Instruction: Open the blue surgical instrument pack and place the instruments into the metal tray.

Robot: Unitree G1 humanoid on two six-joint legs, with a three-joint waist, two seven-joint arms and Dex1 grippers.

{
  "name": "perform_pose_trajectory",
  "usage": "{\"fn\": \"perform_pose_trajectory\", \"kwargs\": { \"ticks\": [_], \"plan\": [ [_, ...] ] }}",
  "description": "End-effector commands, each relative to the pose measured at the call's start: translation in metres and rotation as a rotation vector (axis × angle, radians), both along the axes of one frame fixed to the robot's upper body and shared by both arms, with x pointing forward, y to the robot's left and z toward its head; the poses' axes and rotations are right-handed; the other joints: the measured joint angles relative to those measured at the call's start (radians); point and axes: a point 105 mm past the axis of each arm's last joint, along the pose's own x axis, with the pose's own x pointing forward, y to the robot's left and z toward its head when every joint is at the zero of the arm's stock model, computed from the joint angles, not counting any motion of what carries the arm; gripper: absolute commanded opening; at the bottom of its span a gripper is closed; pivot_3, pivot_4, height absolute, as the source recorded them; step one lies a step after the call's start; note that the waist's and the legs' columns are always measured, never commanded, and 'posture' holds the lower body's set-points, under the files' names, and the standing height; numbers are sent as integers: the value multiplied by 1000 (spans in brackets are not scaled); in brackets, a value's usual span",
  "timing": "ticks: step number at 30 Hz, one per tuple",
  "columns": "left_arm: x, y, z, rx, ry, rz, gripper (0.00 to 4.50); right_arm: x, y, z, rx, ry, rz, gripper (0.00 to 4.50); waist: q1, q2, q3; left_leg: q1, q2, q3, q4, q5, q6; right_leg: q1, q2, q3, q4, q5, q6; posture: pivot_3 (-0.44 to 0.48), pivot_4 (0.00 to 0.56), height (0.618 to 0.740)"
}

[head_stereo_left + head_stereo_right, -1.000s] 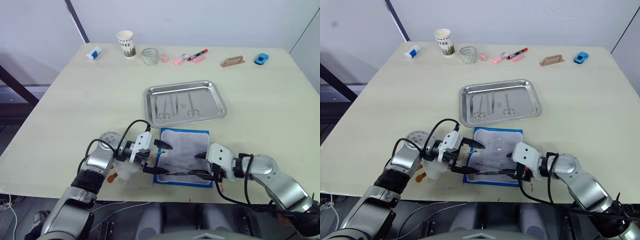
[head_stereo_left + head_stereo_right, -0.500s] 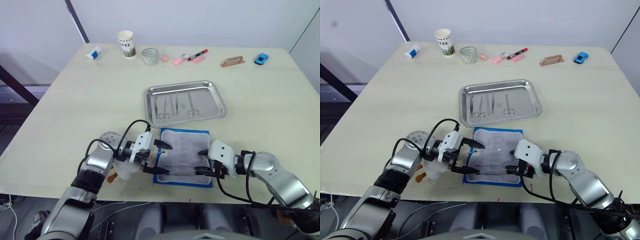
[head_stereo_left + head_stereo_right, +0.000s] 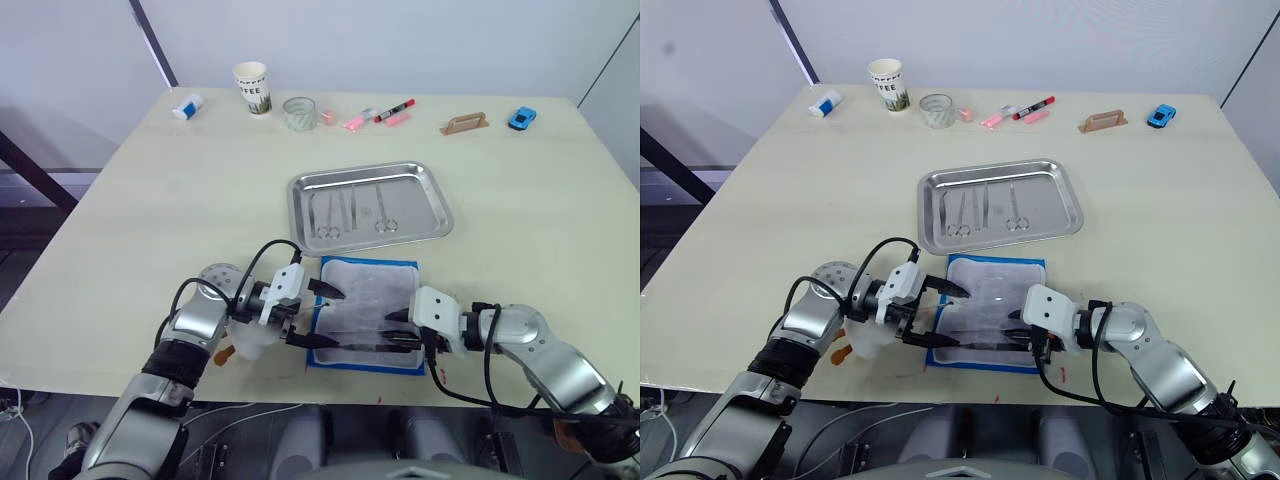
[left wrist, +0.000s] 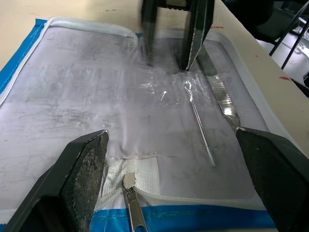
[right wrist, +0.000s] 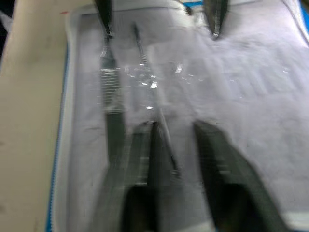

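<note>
**Reaching for the remaining instruments**

Head views: your right gripper [image 3: 400,327], fingers parted, is over the open blue surgical instrument pack [image 3: 372,285]. Left gripper [image 3: 325,315], spread, steadies the opposite edge.

Wrist views: a thin probe lies between your right fingers, ungrasped. The metal tray [image 3: 368,176] sits beyond.

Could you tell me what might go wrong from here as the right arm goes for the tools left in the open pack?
The right gripper straddles a thin probe lying close beside a flat ridged handle; closing could catch both or skid off. The blue surgical instrument pack lies near the table edge, so a nudge might push it off.
</note>
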Motion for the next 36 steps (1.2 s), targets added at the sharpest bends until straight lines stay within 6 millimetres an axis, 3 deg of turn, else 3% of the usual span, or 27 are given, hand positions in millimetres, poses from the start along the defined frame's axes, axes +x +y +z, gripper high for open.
{"fn": "perform_pose_trajectory", "kwargs": {
  "ticks": [1, 6, 18, 36],
  "plan": [
    [-5, 5, -17, 49, 56, 18, 4500, -5, -8, -21, -70, 27, 14, 72, 0, 0, 0, 0, 0, 0, 0, 0, 0, 0, 0, 0, 0, 0, 0, 0, 150, 740],
    [-6, 5, -17, 48, 55, 20, 4500, -1, -16, -27, -80, 29, -4, 72, 0, 0, -1, 0, 0, 0, 0, 0, 0, 0, 0, 0, 0, 0, 0, 0, 150, 740],
    [-6, 2, -20, 47, 51, 17, 4500, 1, -13, 5, -100, -9, 10, 72, 3, 0, -1, 0, 0, 0, 1, 0, 0, 0, -1, 0, 1, 0, 0, 0, 150, 740],
    [-8, -2, -25, 50, 54, 16, 4500, 4, -12, 35, -206, 3, -12, 72, 3, 2, 0, -1, -1, -1, 1, 0, 0, 0, -2, -1, 1, 0, 0, 0, 150, 740]
  ]
}}
